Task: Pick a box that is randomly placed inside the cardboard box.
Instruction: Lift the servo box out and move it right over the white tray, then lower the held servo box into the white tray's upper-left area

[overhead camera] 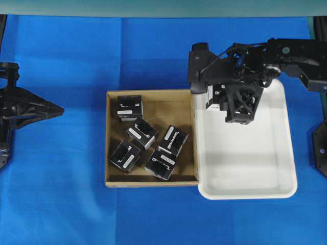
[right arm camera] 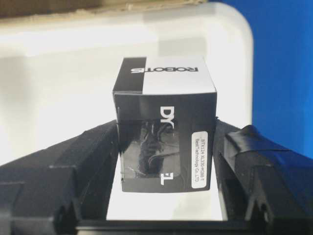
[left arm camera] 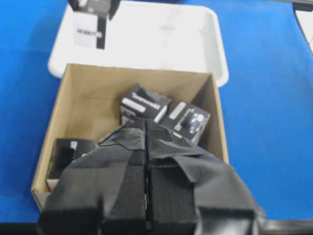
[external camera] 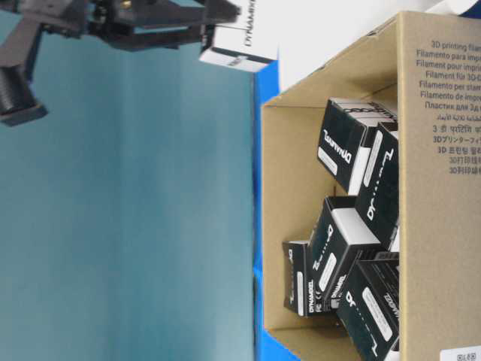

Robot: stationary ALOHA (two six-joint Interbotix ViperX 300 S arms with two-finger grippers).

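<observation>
The box (overhead camera: 215, 96), a small black carton with white lettering, is pinched in the right pincer (overhead camera: 225, 99) above the white tray (overhead camera: 286, 153), overhead; five like cartons lie in the cardboard box (overhead camera: 110, 138) on the blue worktop (overhead camera: 61, 204), and the left pincer (overhead camera: 53, 108) sits well apart. At table level, the carton hangs high. From the left wrist, its fingers (left arm camera: 124, 186) are pressed together (nothing between them). From the right wrist, both fingers (right arm camera: 88, 156) press the carton's sides.

Looks like a robotics lab: blue cloth (overhead camera: 61, 204) over the bench, teal backdrop (external camera: 128, 226), two black robot arms w/ taped grippers, white tray (overhead camera: 276, 168).
</observation>
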